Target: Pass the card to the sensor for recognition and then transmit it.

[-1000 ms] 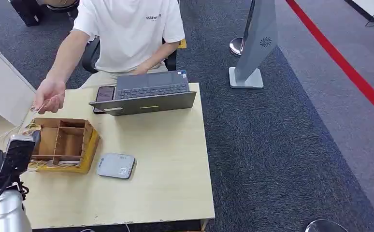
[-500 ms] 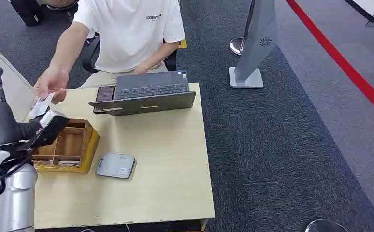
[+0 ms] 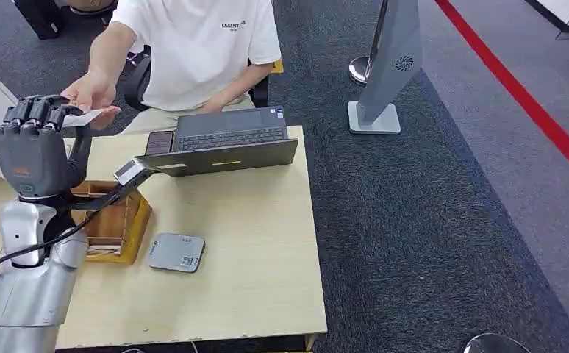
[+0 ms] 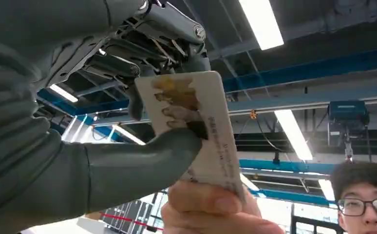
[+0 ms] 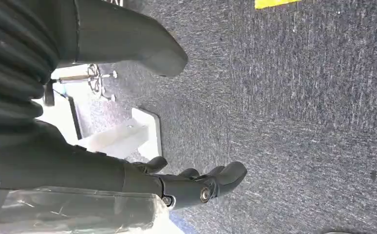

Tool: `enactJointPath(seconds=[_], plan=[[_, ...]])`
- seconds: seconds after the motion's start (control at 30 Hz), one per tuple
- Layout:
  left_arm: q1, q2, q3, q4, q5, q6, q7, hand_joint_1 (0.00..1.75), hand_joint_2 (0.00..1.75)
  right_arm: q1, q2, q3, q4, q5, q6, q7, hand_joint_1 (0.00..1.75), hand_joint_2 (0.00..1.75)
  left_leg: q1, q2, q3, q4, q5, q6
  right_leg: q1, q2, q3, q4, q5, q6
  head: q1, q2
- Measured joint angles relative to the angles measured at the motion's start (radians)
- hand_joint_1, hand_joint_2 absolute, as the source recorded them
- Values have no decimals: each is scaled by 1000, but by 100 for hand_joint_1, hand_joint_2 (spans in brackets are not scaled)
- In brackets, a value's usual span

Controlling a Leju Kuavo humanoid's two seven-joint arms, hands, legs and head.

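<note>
My left hand [image 3: 35, 147] is raised above the table's left side, up at the person's outstretched hand [image 3: 90, 92]. A white card [image 3: 84, 116] sits between them. In the left wrist view my thumb and fingers [image 4: 142, 156] pinch the printed card [image 4: 196, 122] while the person's fingers [image 4: 211, 209] hold its other end. The grey flat sensor [image 3: 176, 252] lies on the table, below and to the right of my left hand. My right hand [image 5: 103, 170] hangs over the carpet, fingers apart, holding nothing.
A wooden compartment box [image 3: 112, 224] stands beside the sensor under my left arm. An open laptop [image 3: 223, 143] and a phone [image 3: 159, 141] lie at the table's far edge in front of the seated person. A grey sign stand [image 3: 384, 73] is on the carpet.
My left arm has risen from low beside the box up to the person's hand. The person lifted the card higher, and my fingers have closed on it.
</note>
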Motion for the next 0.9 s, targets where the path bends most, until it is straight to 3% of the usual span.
enactJointPath(seconds=[0.9], plan=[[-14,-37,-88,60,15,19,-3,175,175,0,0,2,0,-33,-3,17,0,175,0,0,0,0,0,0,0,0,0,0,0,0,0,0]])
